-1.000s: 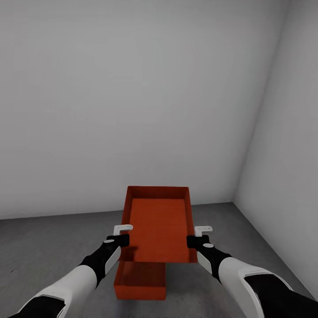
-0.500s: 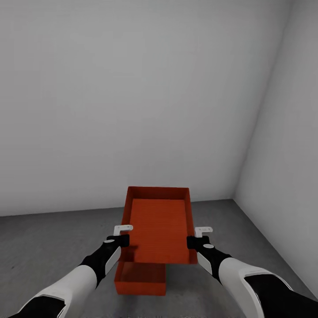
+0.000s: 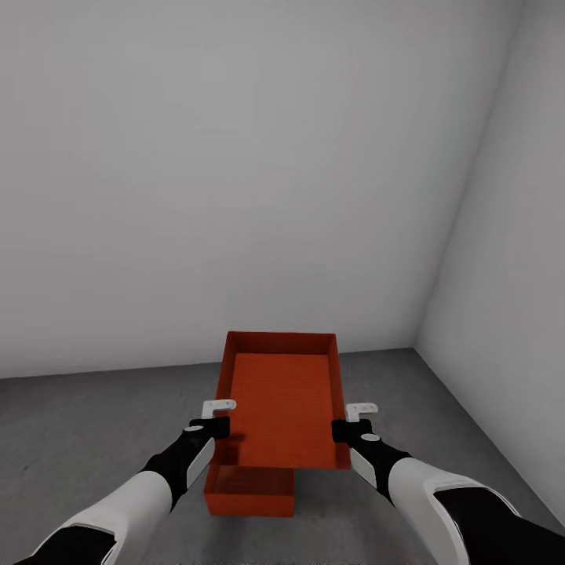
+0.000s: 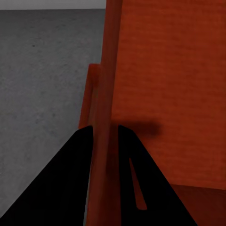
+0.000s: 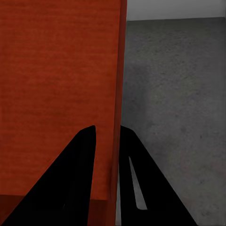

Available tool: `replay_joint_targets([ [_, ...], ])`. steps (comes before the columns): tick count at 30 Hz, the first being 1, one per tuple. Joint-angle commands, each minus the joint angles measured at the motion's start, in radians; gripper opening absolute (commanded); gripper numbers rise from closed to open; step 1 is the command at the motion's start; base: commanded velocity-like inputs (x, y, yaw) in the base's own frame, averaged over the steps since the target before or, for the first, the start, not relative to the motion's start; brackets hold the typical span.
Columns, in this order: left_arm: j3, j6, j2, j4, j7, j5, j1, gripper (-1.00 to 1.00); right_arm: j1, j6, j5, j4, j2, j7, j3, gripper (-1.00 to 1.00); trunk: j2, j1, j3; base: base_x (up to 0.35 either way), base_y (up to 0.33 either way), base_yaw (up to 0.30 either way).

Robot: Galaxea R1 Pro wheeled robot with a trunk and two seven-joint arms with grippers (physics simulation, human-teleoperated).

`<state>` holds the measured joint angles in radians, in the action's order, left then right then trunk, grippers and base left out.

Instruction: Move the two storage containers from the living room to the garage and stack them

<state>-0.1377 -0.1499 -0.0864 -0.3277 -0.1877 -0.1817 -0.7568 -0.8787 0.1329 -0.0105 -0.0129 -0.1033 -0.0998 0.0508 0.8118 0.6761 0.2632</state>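
- Held storage container (image 3: pixel 284 408) carried level in the garage, pinched on both long walls: left gripper (image 3: pixel 216 422) clamped narrow over the left wall, right gripper (image 3: pixel 351 424) clamped narrow over the right wall
- In the left wrist view, dark fingers (image 4: pixel 70 188) straddling the thin orange wall (image 4: pixel 104 94); in the right wrist view, same straddle on the opposite wall (image 5: pixel 118 84)
- Second storage container (image 3: pixel 251 493) resting on the floor (image 3: pixel 78 439), directly below the near end of the held storage container and partly hidden by it
- Key relation, judged: long axes of both boxes roughly parallel, running away from the robot, but the held storage container sitting farther out and a touch to the right of the lower one; coming move probably a pull back toward the trunk and a slight shift left, then a straight lowering
- Neither arm clearly nearer; grips look symmetric about the held storage container, so an even descent seems likely
- Both boxes plain orange-red, rectangular, open-topped, thin straight walls, faintly ribbed flat bottom
- Floor dark grey, rough and concrete-like; pale grey walls (image 3: pixel 235 157) meeting in a corner beyond and right of the held storage container
- Risk, judged: bottom edge catching a rim of the lower box if lowered while offset
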Motion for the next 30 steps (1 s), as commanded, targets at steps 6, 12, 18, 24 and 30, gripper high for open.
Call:
replay_joint_targets([
  [6, 0.04, 0.069, 0.002, -0.005, -0.064, 0.014, -0.001, -1.0, -0.001, 0.005, -0.016, -0.003, 0.04, -0.054, -0.029, -1.0, 0.001, 0.0, 0.011, 0.0, 0.0, 0.0],
  [12, 0.04, 0.069, 0.002, -0.005, -0.064, 0.014, -0.001, -1.0, 0.0, 0.005, -0.016, -0.003, 0.04, -0.054, -0.029, -1.0, 0.001, 0.0, 0.021, 0.0, 0.0, 0.0],
  [18, 0.04, 0.069, 0.002, -0.005, -0.064, 0.014, -0.002, -1.0, -0.001, 0.005, -0.016, -0.003, 0.041, -0.054, -0.029, -1.0, 0.001, 0.0, 0.031, 0.0, 0.0, 0.0],
  [24, 0.04, 0.069, 0.002, -0.006, -0.064, 0.014, -0.002, -1.0, 0.0, 0.005, -0.016, -0.003, 0.041, -0.054, -0.029, -1.0, 0.001, 0.0, 0.041, 0.0, 0.0, 0.0],
  [30, 0.04, 0.069, 0.002, -0.007, -0.064, 0.014, -0.001, -1.0, 0.0, 0.005, -0.016, -0.004, 0.042, -0.053, -0.029, -1.0, 0.001, 0.0, 0.05, 0.0, 0.0, 0.0],
])
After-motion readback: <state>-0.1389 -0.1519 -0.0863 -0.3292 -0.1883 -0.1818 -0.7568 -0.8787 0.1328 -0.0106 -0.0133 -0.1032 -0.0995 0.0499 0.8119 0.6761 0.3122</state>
